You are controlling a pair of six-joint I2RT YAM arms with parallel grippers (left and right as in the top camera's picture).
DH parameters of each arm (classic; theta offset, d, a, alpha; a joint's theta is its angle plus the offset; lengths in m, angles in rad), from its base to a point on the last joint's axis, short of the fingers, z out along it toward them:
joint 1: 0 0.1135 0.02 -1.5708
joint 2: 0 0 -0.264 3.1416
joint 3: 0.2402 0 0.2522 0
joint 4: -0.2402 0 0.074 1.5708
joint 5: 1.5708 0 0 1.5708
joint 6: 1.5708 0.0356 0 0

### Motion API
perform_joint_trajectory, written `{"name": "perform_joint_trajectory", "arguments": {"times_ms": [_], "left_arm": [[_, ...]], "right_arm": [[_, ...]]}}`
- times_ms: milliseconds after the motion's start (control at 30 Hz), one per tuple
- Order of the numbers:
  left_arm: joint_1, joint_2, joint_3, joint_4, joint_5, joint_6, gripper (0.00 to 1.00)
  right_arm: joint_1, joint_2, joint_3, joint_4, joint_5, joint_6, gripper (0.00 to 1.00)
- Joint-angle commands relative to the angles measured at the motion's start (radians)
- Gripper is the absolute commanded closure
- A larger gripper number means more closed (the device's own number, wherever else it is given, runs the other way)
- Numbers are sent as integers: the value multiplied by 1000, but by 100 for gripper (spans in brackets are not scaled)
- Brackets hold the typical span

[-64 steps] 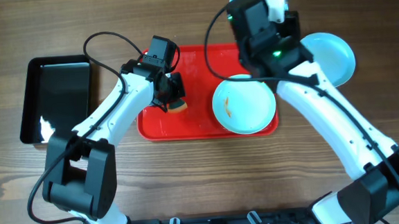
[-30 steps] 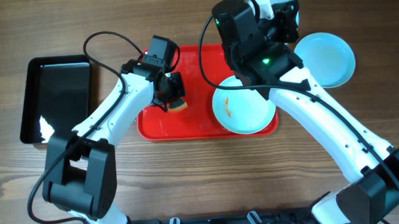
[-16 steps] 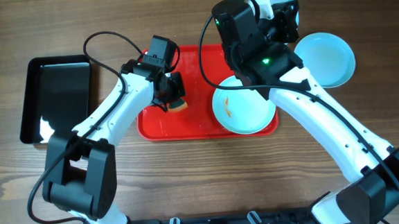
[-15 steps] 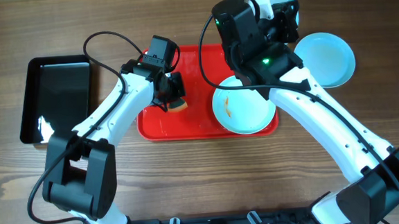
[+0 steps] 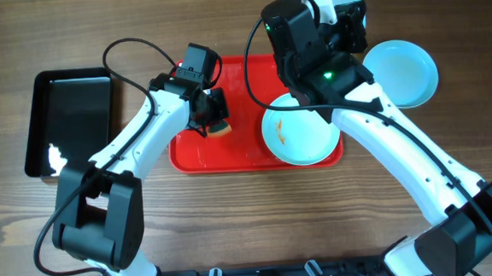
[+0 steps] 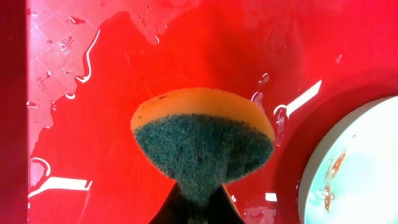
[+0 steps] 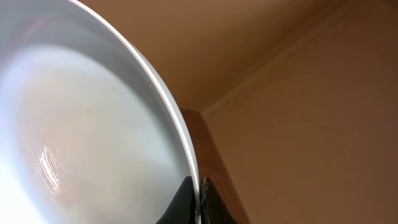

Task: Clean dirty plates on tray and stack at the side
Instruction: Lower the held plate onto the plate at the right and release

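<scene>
At the centre of the overhead frame sits the red tray (image 5: pixel 238 151), with one smeared plate (image 5: pixel 302 139) on its right half, orange-brown streaks on its left inner face. My left gripper (image 5: pixel 213 114) hangs over the tray's left part with its fingers clamped on the sponge (image 6: pixel 202 143), green scouring face toward the camera and yellow foam behind. The tray floor under it is wet, with puddles and beads.

At the upper right, my right gripper (image 7: pixel 198 199) is pinched tight on the thin rim of a pale plate. I judge this is a separate plate held up well above the table, not the clean one (image 5: pixel 409 72) lying just right of the tray, though the arm hides the contact from above.

The risks I watch:
- Moving the right arm too fast could swing or tip the held plate, since the hold is only on its edge.
- The right arm spans over the smeared plate, so bringing the sponge across now could knock the two arms together.
- On the wet tray, the smeared plate may skate under scrubbing unless it is pinned.
</scene>
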Motion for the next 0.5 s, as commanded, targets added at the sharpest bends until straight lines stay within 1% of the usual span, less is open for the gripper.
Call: {"name": "perform_joint_trajectory", "arguments": {"times_ms": [0, 467], "left_arm": [[2, 6, -6, 3, 9, -10, 96], [2, 6, -6, 3, 9, -10, 96]], "right_arm": [[2, -13, -1, 1, -18, 26, 96], [-6, -13, -1, -2, -18, 26, 96]]}}
